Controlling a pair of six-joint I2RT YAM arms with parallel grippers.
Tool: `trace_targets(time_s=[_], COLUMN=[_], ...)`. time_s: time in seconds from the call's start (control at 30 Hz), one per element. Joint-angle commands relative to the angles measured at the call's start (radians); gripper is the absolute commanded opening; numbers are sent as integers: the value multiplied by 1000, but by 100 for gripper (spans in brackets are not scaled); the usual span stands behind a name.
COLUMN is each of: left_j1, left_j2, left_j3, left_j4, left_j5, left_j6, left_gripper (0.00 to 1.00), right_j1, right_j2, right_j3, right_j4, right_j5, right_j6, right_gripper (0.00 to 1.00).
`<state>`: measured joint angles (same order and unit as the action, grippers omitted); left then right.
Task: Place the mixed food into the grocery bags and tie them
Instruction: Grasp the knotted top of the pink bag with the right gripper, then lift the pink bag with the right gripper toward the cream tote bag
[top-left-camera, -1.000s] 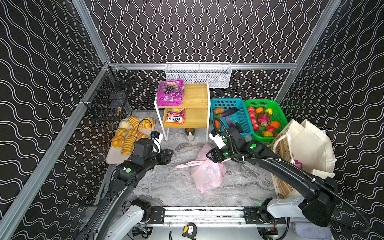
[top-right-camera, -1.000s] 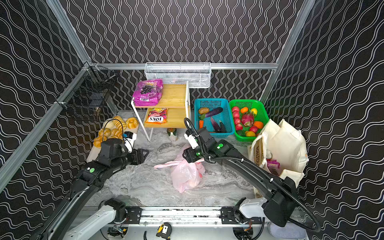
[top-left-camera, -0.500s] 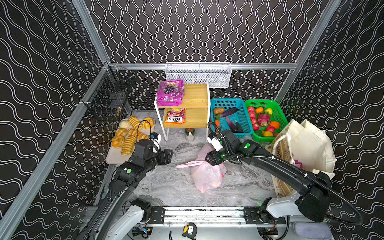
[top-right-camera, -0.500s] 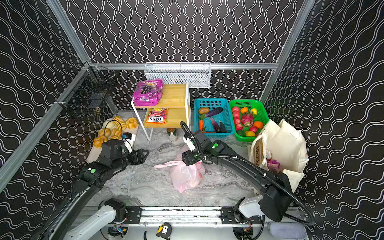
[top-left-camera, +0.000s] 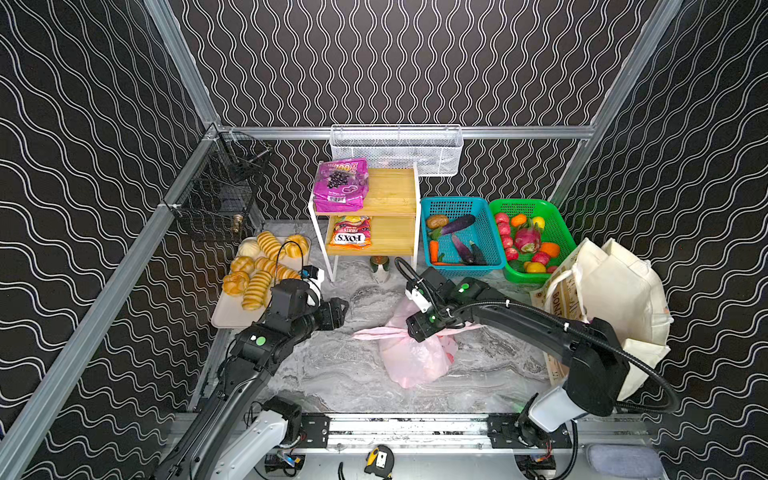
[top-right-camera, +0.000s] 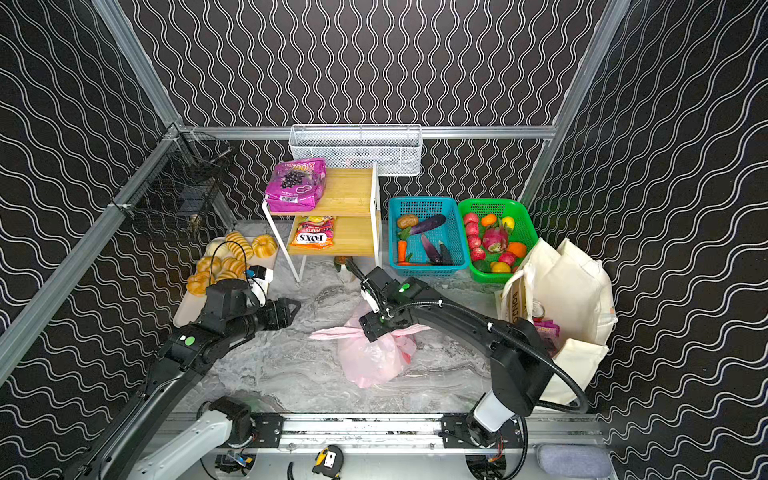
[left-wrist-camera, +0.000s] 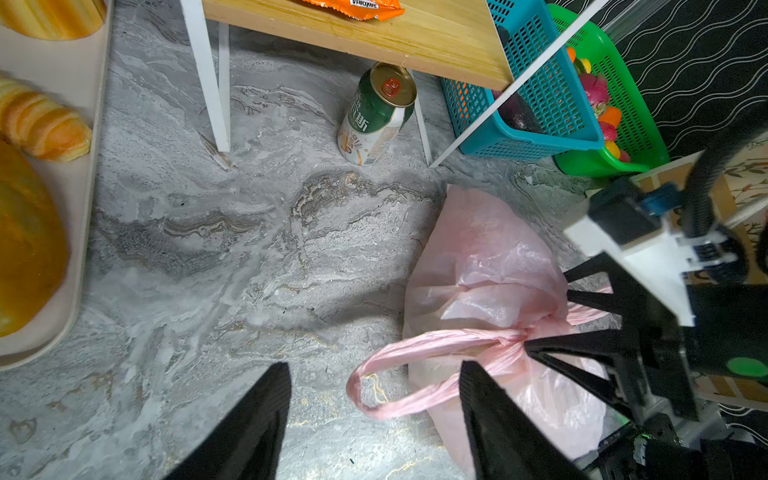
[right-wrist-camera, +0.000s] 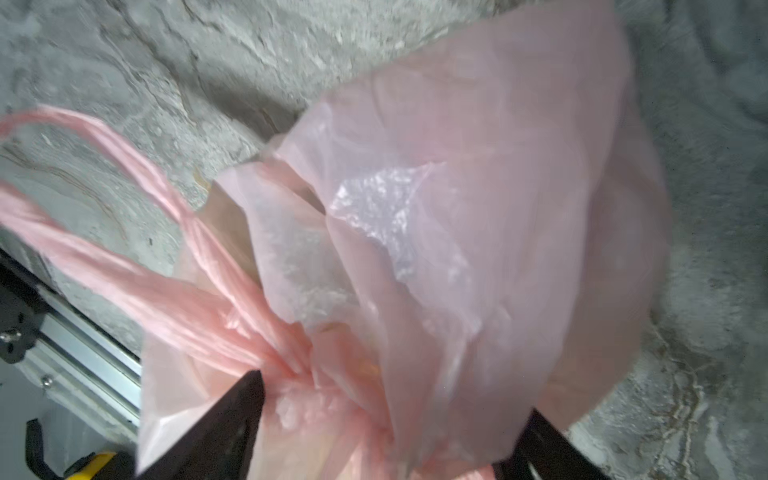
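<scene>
The pink plastic grocery bag (top-left-camera: 415, 357) (top-right-camera: 370, 361) lies bulging on the marble table, its handles drawn into a knot with one loop (left-wrist-camera: 365, 390) trailing left. My right gripper (top-left-camera: 419, 328) (top-right-camera: 372, 328) (right-wrist-camera: 395, 399) hangs over that knot, open, its fingers wide on either side of the bunched plastic (right-wrist-camera: 291, 357). My left gripper (top-left-camera: 343, 309) (left-wrist-camera: 374, 370) is open and empty, left of the loop and not touching it. The cream tote (top-left-camera: 615, 291) stands at the right with a magenta packet (top-right-camera: 548, 328) inside. A magenta grape-print pouch (top-left-camera: 340, 185) lies on the shelf top.
The wooden shelf (top-left-camera: 390, 191) holds an orange snack pouch (top-left-camera: 349, 232); a green and white can (left-wrist-camera: 376, 116) stands under it. Blue basket (top-left-camera: 457, 205) and green basket (top-left-camera: 519, 203) of produce sit behind. A bread tray (top-left-camera: 232, 320) lies at the left.
My right gripper has come down over the bag's knot, and its jaws have widened. The left arm has barely moved.
</scene>
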<state>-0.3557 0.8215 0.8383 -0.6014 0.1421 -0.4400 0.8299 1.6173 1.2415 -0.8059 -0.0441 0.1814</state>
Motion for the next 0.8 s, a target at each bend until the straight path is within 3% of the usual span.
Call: trace_targets(time_s=[0.0, 0.07, 0.13, 0.3, 0.53, 0.77], left_j1=[1, 1, 1, 0, 0, 1], left_j2=[10, 9, 6, -4, -10, -39], left_j3=[12, 11, 6, 12, 26, 8], left_j4=[32, 34, 29, 14, 17, 18], left_j5=[22, 30, 33, 15, 10, 3], left_j6=[-3, -8, -14, -30, -46, -72], left_gripper=[68, 68, 68, 68, 68, 67], right_j1=[2, 2, 2, -5, -14, -21], right_j2=[27, 25, 3, -71, -228, -411], right_j3=[-12, -14, -19, -3, 18, -11], right_j4=[-33, -17, 8, 26, 64, 168], right_j5=[11, 10, -2, 23, 219, 384], right_j6=[30, 34, 41, 69, 92, 94], right_gripper=[73, 63, 43, 12, 0, 0])
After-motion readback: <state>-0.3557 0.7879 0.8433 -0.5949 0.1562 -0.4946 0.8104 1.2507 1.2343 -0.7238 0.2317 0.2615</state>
